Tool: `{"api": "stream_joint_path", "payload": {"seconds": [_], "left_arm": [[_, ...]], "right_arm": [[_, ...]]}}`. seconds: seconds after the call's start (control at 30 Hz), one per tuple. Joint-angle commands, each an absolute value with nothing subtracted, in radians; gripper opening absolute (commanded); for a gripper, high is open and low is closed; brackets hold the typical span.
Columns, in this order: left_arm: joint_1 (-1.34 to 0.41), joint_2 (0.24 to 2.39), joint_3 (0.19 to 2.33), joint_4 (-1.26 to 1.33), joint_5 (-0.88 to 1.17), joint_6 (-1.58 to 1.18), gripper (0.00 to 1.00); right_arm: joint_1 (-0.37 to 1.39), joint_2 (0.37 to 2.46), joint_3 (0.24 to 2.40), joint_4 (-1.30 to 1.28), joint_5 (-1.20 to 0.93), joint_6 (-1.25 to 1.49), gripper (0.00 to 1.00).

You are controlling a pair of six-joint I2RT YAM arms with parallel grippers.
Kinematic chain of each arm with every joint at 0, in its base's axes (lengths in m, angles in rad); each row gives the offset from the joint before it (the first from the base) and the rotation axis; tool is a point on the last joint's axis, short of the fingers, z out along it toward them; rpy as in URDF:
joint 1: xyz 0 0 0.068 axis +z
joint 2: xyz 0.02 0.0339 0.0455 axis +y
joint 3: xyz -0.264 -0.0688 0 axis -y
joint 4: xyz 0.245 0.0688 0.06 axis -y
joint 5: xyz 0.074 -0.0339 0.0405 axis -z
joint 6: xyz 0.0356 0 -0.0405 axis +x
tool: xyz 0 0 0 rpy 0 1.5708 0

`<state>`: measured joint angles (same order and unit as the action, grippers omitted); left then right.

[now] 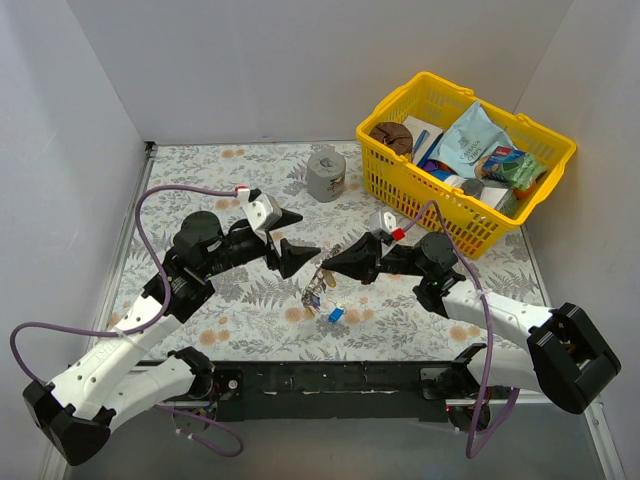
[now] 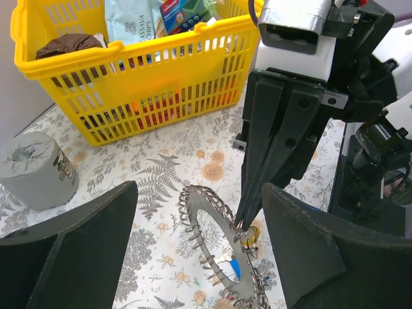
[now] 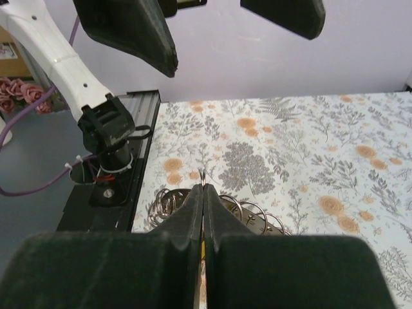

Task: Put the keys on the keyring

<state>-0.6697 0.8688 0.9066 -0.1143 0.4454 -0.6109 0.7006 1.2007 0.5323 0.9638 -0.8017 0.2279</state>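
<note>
Left wrist view: my right end effector point(image 2: 243, 220) was pinched shut on the keyring point(image 2: 195, 225) rim, holding it tilted over the desk point(image 2: 161, 167). Left end effector point(image 1: 298, 234) gaped wide alongside. A blue key point(image 1: 336, 314) sat near its lower edge. Judgement: hold the ring steady and grip the key by its head.
</note>
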Motion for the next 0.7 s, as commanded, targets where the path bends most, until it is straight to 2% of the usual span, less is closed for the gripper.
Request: {"api": "stream_joint_path", "payload": {"seconds": [0.0,0.23,0.3,0.37,0.67], "left_arm": [[-0.672,0.838,0.873,-0.011,0.524,-0.632,0.72],[-0.672,0.784,0.813,0.066,0.606,-0.629,0.66],[-0.672,0.775,0.801,0.09,0.618,-0.634,0.64],[-0.672,0.767,0.781,0.109,0.664,-0.634,0.56],[-0.672,0.779,0.707,0.187,0.686,-0.663,0.47]], "right_arm": [[0.698,1.164,0.503,1.346,-0.759,0.337,0.01],[0.69,1.173,0.411,1.716,-0.681,0.485,0.01],[0.689,1.178,0.422,1.721,-0.698,0.502,0.01],[0.687,1.177,0.442,1.7,-0.724,0.503,0.01],[0.689,1.12,0.422,1.723,-0.689,0.463,0.01]]}}
